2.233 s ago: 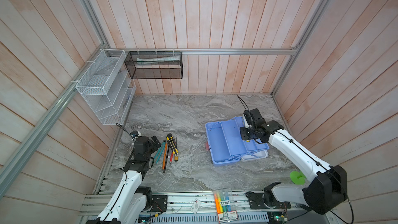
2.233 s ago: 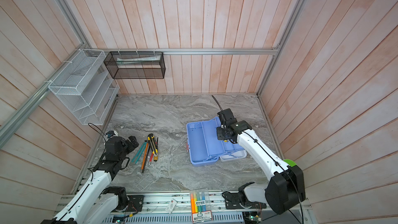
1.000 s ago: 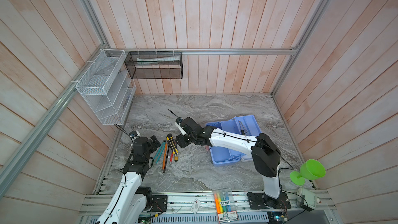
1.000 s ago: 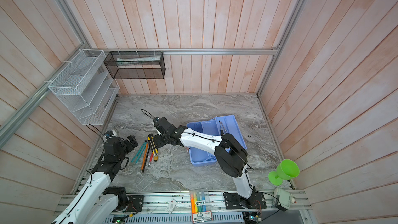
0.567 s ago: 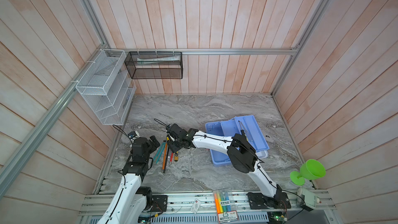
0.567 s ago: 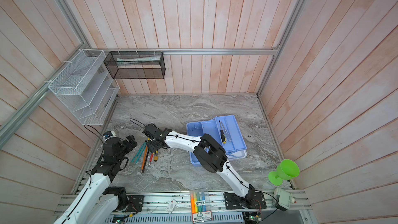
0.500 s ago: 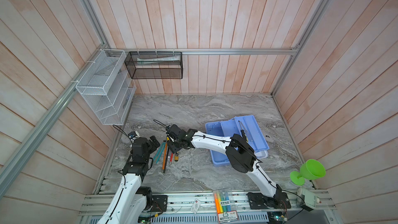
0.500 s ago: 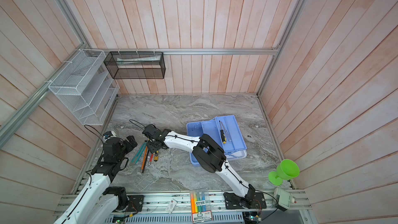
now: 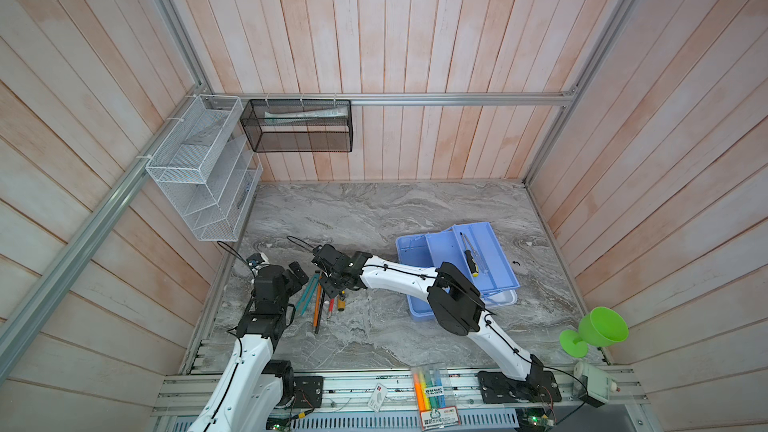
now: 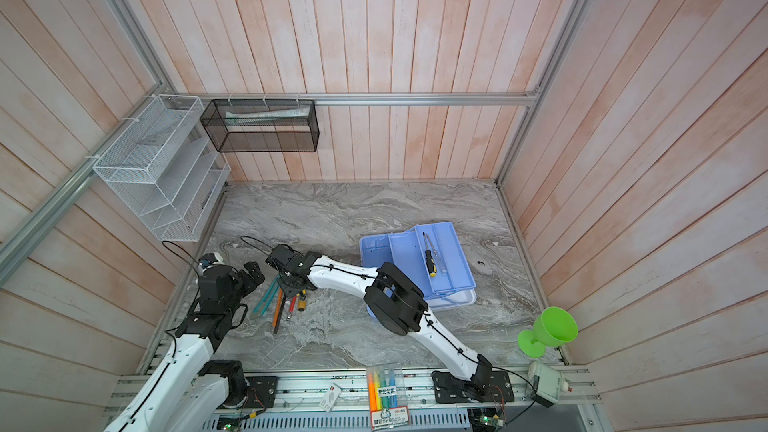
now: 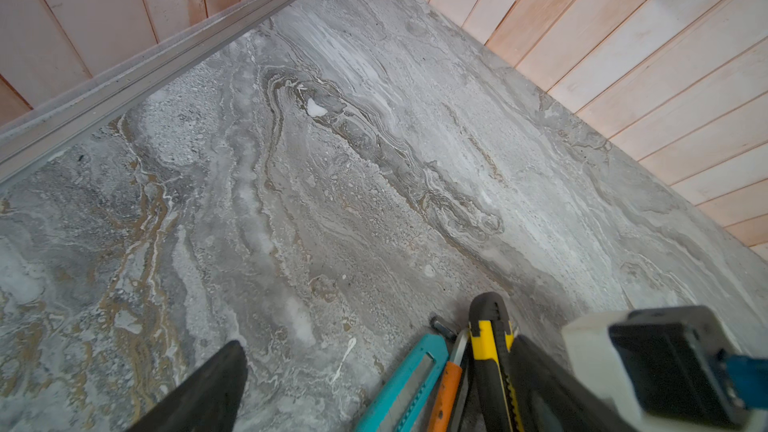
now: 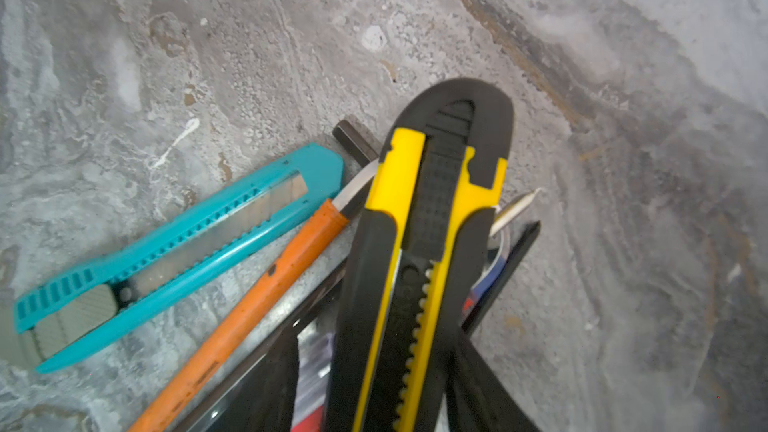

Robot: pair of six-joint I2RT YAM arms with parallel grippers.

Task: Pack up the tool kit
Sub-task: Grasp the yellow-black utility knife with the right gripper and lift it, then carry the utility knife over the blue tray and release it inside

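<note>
Right claw [image 12: 374,351] straddles the yellow-and-black plastic utility knife [image 12: 432,184] by the worktop's [image 9: 374,209] left edge, can't tell if it's clamped yet, and a sloppy pinch might drag the orange-handled tool [image 12: 266,276] along.

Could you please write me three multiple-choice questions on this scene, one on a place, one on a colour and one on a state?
1. Where does the black-handled, yellow-tipped screwdriver lie?
A. in the light blue plastic tray
B. on the grey marble tabletop
C. in the white wire rack

2. What colour is the slim plastic snap-off cutter?
A. teal
B. pink
C. white

3. How is the left gripper?
A. shut on the cutter
B. open, holding nothing
C. shut on the screwdriver

Key:
1 A: it rests inside the tray.
2 A: its body shows teal.
3 B: its jaws stand wide apart.
</note>
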